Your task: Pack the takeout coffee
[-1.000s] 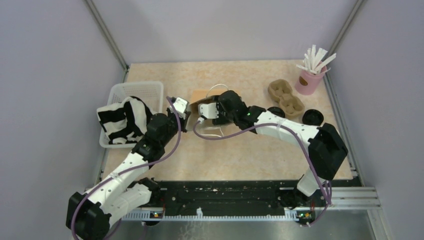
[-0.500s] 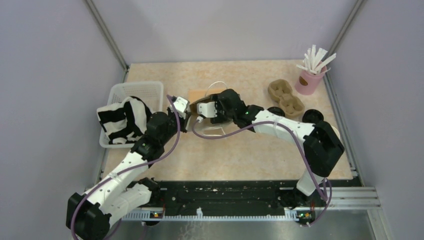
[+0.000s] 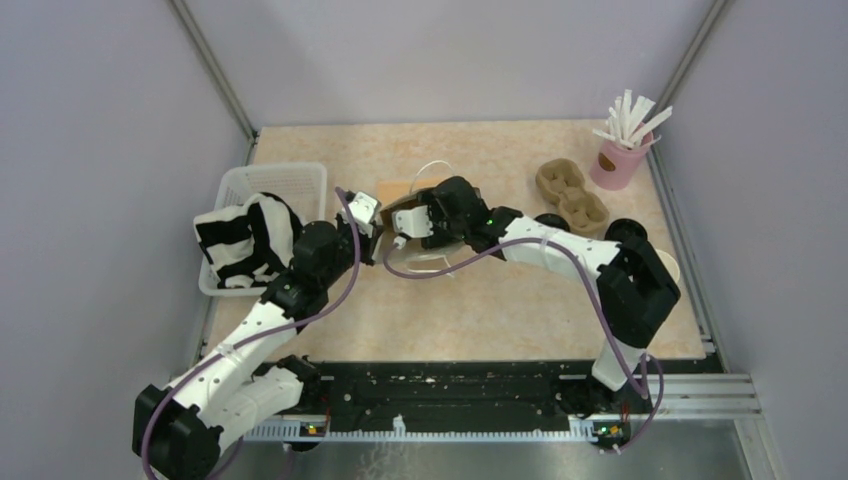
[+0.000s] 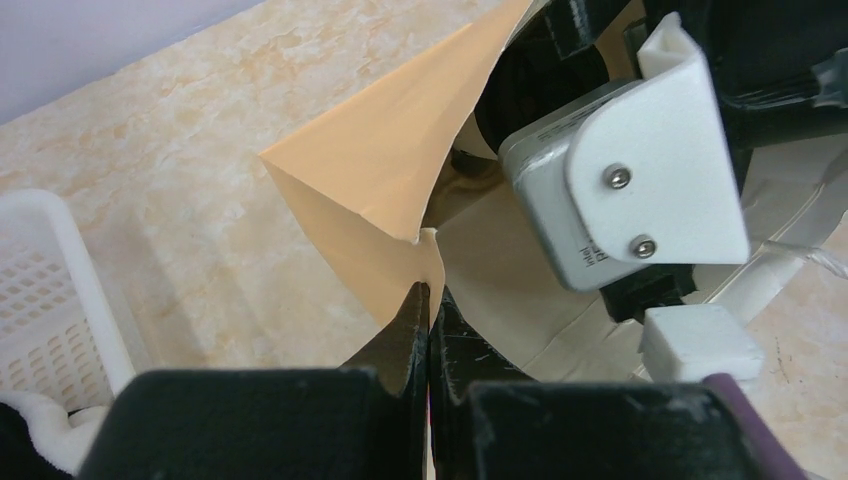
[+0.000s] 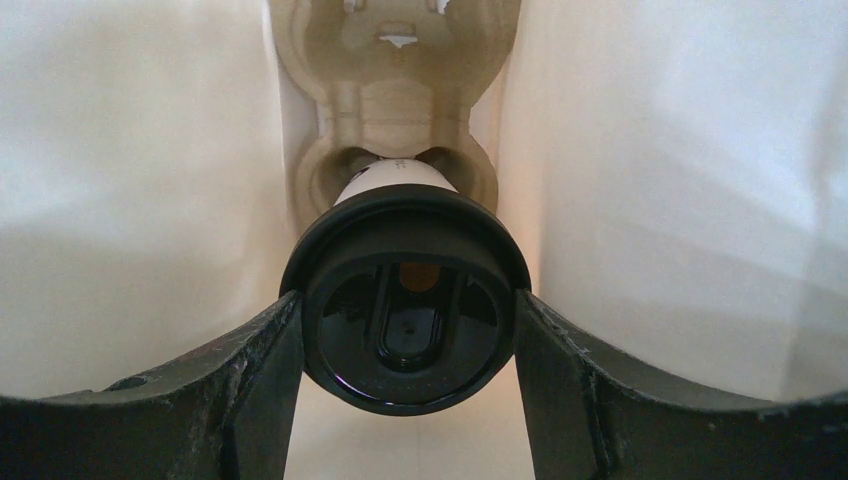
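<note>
Insertion step. Brown paper bag rim is pinched by left gripper. Black-lidded white paper cup, frame centre inside bag, is clasped by right gripper over moulded pulp carrier. Next, as judged: seating, then release.

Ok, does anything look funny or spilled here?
Nothing spilled. The odd bit is the brown bag, standing upright, with the left claw pinching its edge and the right claw holding a coffee cup inside.

Worktop is holding a fair bit
White basket is sitting left, brown paper bag is standing mid-worktop, pulp carrier and pink cup are standing far right.
</note>
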Robot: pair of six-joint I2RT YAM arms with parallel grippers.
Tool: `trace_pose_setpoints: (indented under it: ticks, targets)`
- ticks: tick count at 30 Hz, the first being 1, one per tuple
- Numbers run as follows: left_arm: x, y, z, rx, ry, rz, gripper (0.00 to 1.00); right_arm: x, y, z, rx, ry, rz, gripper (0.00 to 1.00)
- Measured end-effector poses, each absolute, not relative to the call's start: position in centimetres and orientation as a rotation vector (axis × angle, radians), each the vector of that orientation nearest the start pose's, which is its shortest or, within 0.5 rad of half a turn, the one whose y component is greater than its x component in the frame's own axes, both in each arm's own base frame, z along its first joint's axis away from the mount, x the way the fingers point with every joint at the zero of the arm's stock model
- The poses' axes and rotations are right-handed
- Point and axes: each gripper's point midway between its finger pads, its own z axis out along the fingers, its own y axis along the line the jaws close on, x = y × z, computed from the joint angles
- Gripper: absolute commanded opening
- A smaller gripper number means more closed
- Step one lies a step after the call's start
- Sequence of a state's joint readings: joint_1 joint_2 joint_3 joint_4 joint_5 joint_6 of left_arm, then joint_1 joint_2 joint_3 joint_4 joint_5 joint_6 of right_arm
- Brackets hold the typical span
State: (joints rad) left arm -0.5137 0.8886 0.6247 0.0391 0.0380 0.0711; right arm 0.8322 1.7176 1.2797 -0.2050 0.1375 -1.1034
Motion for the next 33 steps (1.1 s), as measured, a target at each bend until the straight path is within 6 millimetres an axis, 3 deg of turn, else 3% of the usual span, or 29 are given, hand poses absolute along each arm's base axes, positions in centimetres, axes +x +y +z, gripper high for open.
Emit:
trace_pose_setpoints:
  ticks: [18,27,33]
  targets:
    - [29.3,-17.6,22.1,0.535,1.806,-0.391,0.00,38.9,32.9,15.9,-1.813,1.293,-0.262,0.24]
    - [28.2,-17.8,24.0,0.492,1.871,-0.462,0.00,37.4,33.3,16.3,-1.862,1.333,-0.153,0.25]
    - [27.1,-18.7,25.5,0.473,1.936,-0.561,0.00,35.1,32.8,16.4,-1.900,1.404,-0.069,0.24]
